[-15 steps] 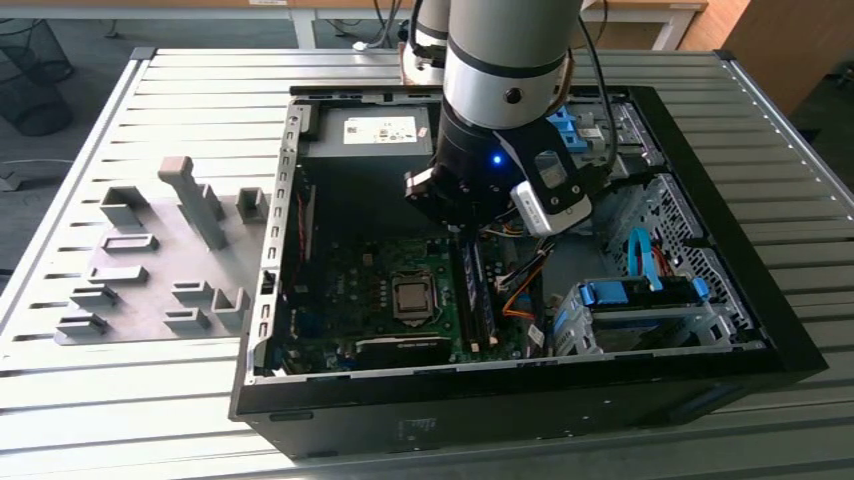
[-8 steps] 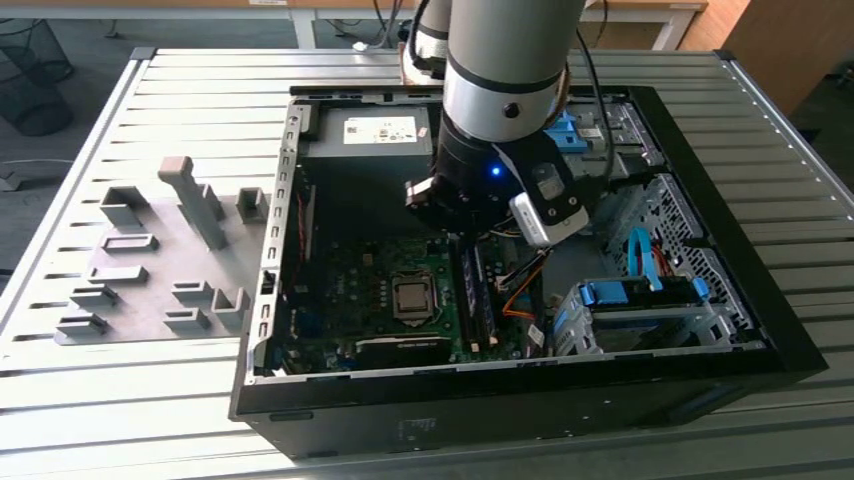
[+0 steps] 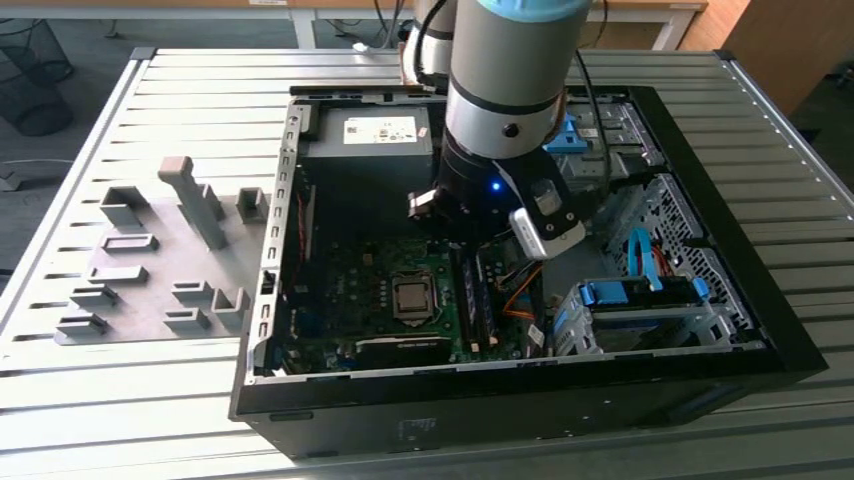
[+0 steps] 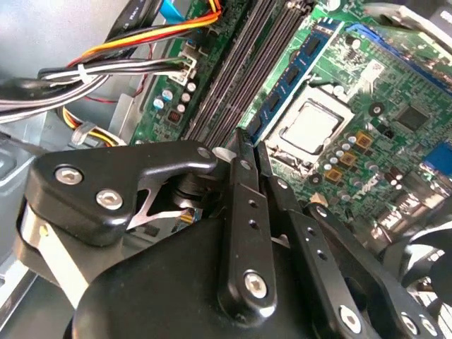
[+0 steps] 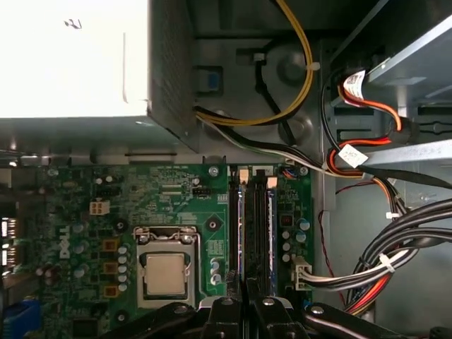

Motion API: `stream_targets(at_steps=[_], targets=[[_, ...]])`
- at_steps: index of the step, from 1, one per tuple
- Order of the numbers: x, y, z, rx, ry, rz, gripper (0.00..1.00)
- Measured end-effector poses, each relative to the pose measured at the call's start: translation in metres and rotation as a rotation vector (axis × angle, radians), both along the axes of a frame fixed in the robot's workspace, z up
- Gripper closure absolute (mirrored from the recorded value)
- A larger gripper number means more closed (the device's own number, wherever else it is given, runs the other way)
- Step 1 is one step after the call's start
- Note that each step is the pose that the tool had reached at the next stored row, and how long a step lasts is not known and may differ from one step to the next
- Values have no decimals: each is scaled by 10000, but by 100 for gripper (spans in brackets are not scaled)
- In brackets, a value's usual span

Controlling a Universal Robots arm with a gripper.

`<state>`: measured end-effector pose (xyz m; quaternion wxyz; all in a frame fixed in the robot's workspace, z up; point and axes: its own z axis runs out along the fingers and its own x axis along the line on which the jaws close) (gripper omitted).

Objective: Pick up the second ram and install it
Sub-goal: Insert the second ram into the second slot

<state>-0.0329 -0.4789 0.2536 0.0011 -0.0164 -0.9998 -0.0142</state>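
Slatted metal table [image 3: 200,80] underneath, open computer case [image 3: 534,400] lying on it, and the arm [image 3: 501,80] is plunged straight down inside.

Now the hand [image 4: 252,145]: in both wrist views its two black fingers [image 4: 244,212] are drawn together with only a slit between them. The tips sit low over the memory slots, just beside the processor socket [image 4: 311,131].

And the second ram [image 4: 300,67]? It stands on edge at the fingertips, above the board, a blue-green strip with dark chips running along the socket's side. In the first wrist view the hand [image 5: 246,296] lines up with that stick [image 5: 241,212], right at its near end. Whether the fingertips actually press on it, I cannot tell.

On the far side of the slots from the processor socket [image 5: 164,272], bundled cables [image 4: 120,49] in black, white, yellow and orange cross the case floor. More of them loop up beyond the board [image 5: 282,116].

Past the board edge from the processor socket sits the pale power supply box [image 5: 70,56]. In the exterior view, from the processor socket [image 3: 414,297], the blue drive cage [image 3: 641,295] lies toward the exterior view's right. Well off to the exterior view's left, outside the case, stand the grey fixture blocks [image 3: 200,205].
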Motion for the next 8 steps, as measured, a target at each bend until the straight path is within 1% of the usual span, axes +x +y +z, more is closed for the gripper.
stream_targets(at_steps=[4,7,8], targets=[[23,-9,-74,1,4,39,86],[23,-29,-125,2,22,116,86],[23,-30,-126,-1,23,118,86]])
